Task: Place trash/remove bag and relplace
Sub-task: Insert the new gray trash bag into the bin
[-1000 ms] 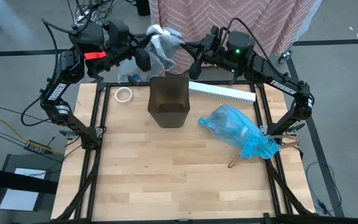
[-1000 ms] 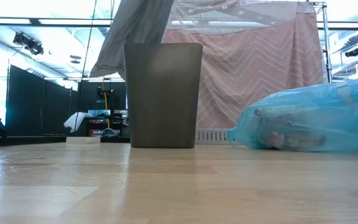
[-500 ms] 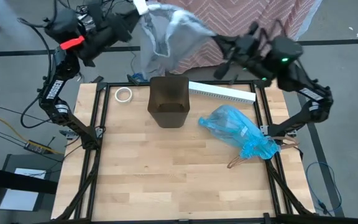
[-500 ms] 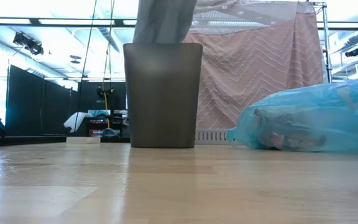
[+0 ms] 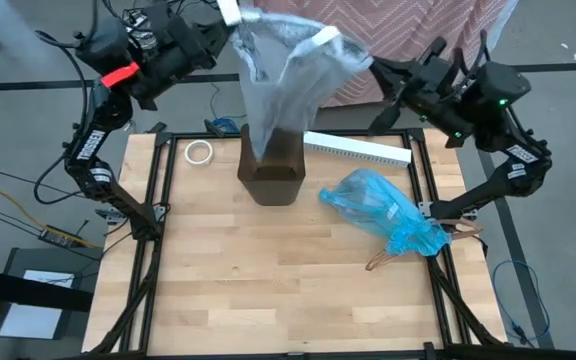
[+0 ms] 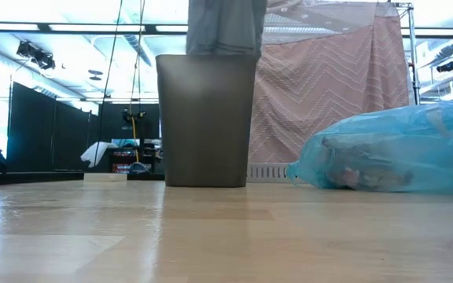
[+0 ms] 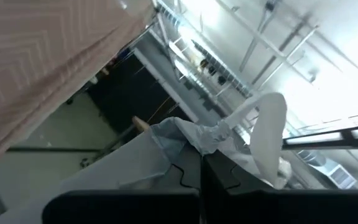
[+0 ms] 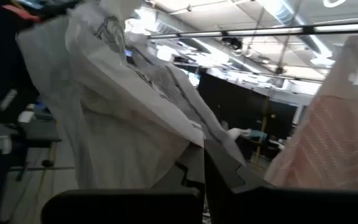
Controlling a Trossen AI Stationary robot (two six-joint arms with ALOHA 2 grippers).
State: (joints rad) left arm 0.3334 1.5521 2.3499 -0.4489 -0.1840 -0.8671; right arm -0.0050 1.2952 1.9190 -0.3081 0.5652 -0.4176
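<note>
A pale grey translucent plastic bag (image 5: pixel 283 75) is stretched between my two raised grippers above the small dark bin (image 5: pixel 271 170). My left gripper (image 5: pixel 230 15) is shut on the bag's left top edge and my right gripper (image 5: pixel 368 65) on its right top edge. In the low view the grey bag (image 6: pixel 225 27) hangs down to the bin's rim (image 6: pixel 205 56). The bright-blue bag (image 5: pixel 383 210) lies on its side on the table to the right of the bin, with crumpled trash (image 6: pixel 360 169) showing through it. My left gripper pinches a gathered bunch of the grey bag's top edge (image 7: pixel 197 142) between its two shut fingers (image 7: pixel 229 186). The bag hangs below it, lifted clear of the table. My right gripper pinches the opposite side of the top edge (image 8: pixel 188 140) between its shut fingers (image 8: pixel 229 183), coming level from the table's right. The film between the two holds is spread out.
A roll of tape (image 5: pixel 199 152) lies at the far left of the table. A long white strip (image 5: pixel 358 148) lies along the far edge behind the blue bag. A pink patterned curtain (image 6: pixel 329 86) hangs beyond the far edge. The near half of the wooden tabletop (image 5: pixel 288 290) is bare.
Both grippers have risen and drawn apart, the left almost straight up, the right toward the right. The grey bag, bunched between them a second ago, has spread open, and its hanging lower end has swung from the bin's left to over the bin's mouth.
</note>
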